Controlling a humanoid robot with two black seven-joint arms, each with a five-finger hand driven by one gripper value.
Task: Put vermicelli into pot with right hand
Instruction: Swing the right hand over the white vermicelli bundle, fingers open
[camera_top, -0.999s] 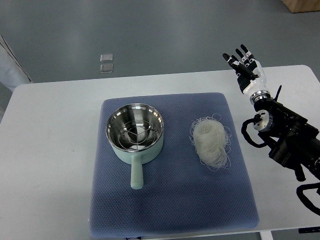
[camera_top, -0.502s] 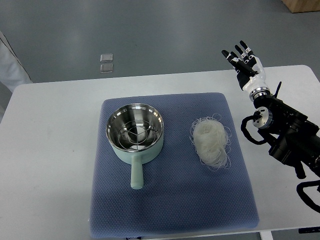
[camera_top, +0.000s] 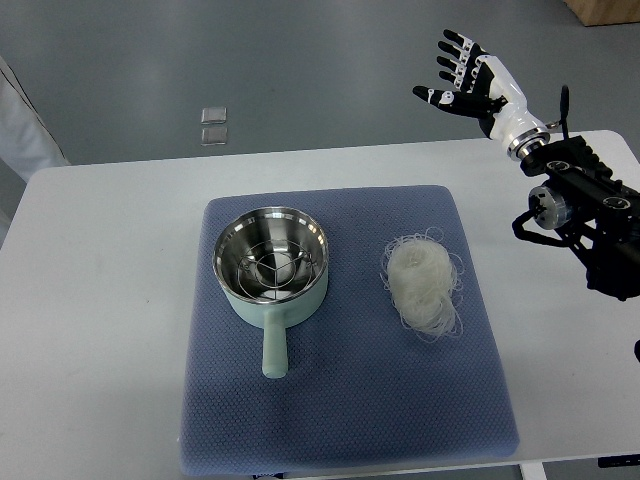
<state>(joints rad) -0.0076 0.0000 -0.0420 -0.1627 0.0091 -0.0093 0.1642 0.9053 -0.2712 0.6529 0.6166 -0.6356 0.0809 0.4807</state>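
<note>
White table (camera_top: 110, 260), blue quilted mat (camera_top: 340, 420): mint steel-lined pot (camera_top: 270, 265), handle toward me; pale vermicelli nest (camera_top: 422, 282) elongated near-to-far. My right hand (camera_top: 470, 80) raised, fingers spread, empty.

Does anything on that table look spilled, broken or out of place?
Nothing stands out. The pot sits upright on the blue mat, empty apart from a wire rack. The vermicelli lies in one loose heap beside it. The right hand hovers open beyond the table's far edge.
</note>
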